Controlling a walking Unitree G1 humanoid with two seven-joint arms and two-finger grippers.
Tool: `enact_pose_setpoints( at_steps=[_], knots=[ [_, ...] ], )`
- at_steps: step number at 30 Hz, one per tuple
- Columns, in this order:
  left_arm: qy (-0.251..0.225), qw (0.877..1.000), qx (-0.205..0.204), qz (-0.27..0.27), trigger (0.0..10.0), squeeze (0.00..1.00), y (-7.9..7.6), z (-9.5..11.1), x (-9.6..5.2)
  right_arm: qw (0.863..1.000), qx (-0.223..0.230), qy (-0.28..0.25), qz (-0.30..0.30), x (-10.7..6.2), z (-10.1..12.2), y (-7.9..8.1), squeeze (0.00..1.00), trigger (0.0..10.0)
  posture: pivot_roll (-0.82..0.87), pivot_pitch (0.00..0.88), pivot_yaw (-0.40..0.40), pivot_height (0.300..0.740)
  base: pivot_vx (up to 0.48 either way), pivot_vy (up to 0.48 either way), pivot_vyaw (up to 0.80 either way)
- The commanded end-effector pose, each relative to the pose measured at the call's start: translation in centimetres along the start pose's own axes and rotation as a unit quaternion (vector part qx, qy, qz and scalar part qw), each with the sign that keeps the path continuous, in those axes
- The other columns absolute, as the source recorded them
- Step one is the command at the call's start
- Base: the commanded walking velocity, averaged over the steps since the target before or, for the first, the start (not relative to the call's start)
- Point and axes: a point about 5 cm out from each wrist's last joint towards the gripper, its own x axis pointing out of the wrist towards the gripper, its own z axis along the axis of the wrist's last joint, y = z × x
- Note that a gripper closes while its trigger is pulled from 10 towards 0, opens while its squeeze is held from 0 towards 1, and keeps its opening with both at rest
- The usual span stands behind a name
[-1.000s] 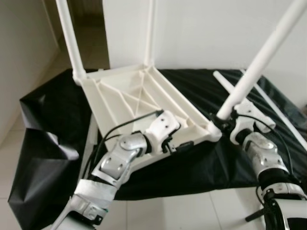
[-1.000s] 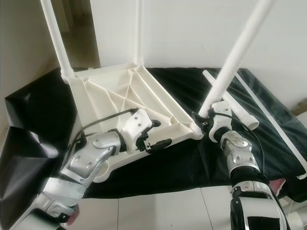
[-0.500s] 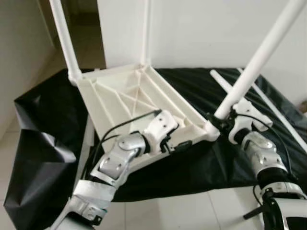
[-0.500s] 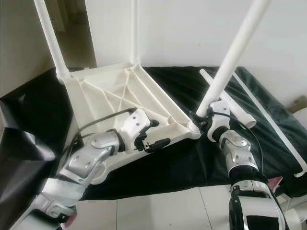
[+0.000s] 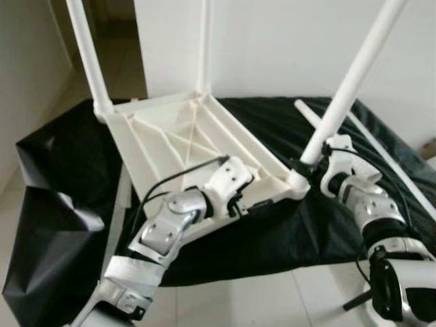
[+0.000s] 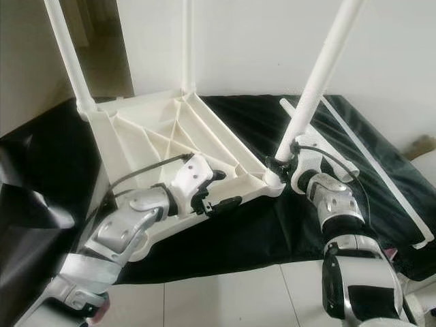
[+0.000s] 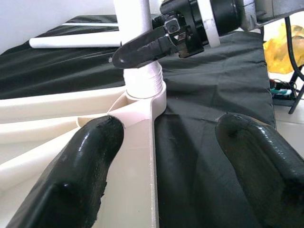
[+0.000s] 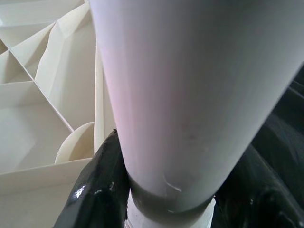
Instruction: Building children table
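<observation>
The white table top [image 5: 178, 133] lies upside down and tilted on a black cloth, ribs showing. Two white legs [image 5: 86, 58] [image 5: 202, 48] stand in its far corners. A third leg [image 5: 349, 80] rises at a slant from the near right corner socket [image 7: 142, 90]. My right gripper [image 5: 315, 165] is shut on this leg just above the socket, and the leg [image 8: 180, 95] sits between its fingers [image 8: 97, 190]. My left gripper [image 5: 257, 205] is open at the near rim; one finger [image 7: 80, 166] rests inside the top and the other finger [image 7: 256, 156] is over the cloth.
A loose white leg [image 5: 304, 112] lies on the cloth [image 5: 272, 126] behind the held one, and a long thin white rail [image 6: 381, 167] runs along the right side. The cloth hangs over the front edge above a tiled floor [image 5: 272, 300]. A white wall stands behind.
The held leg now stands steeper, and my right wrist has drawn in closer to its base. The left gripper stays at the rim. The camera has shifted slightly.
</observation>
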Motion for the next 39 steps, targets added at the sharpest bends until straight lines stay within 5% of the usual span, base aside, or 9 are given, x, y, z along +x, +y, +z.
enact_pose_setpoints(
  at_steps=[1,8,20,28,39],
  knots=[
    [-0.001,1.000,-0.003,0.005,10.0,0.00,-0.1,0.0,-0.1,0.995,0.034,0.092,0.007,0.1,-3.6,0.8,0.00,10.0,0.06,0.000,-0.035,0.740,0.000,0.000,0.00],
    [-0.002,1.000,-0.007,0.008,10.0,0.00,-0.1,-0.1,-0.2,0.992,-0.012,0.127,0.016,0.5,-3.2,1.0,0.00,10.0,0.06,0.000,-0.040,0.740,0.000,0.000,0.00],
    [-0.002,1.000,-0.010,0.010,10.0,0.00,-0.2,-0.1,-0.3,0.991,0.002,0.132,0.009,0.5,-4.0,1.3,0.00,10.0,0.07,0.000,-0.045,0.740,0.000,0.000,0.00],
    [-0.004,1.000,-0.013,0.009,10.0,0.00,-0.5,-0.2,-0.3,0.985,0.081,0.082,-0.128,1.1,-3.8,1.6,0.00,10.0,0.06,0.000,-0.055,0.740,0.000,0.000,0.00],
    [-0.007,1.000,-0.015,0.009,10.0,0.00,-0.8,-0.2,0.1,0.954,0.165,0.057,-0.245,1.8,-4.9,5.8,0.00,10.0,0.05,0.000,-0.080,0.740,0.000,0.000,0.00]
  ],
)
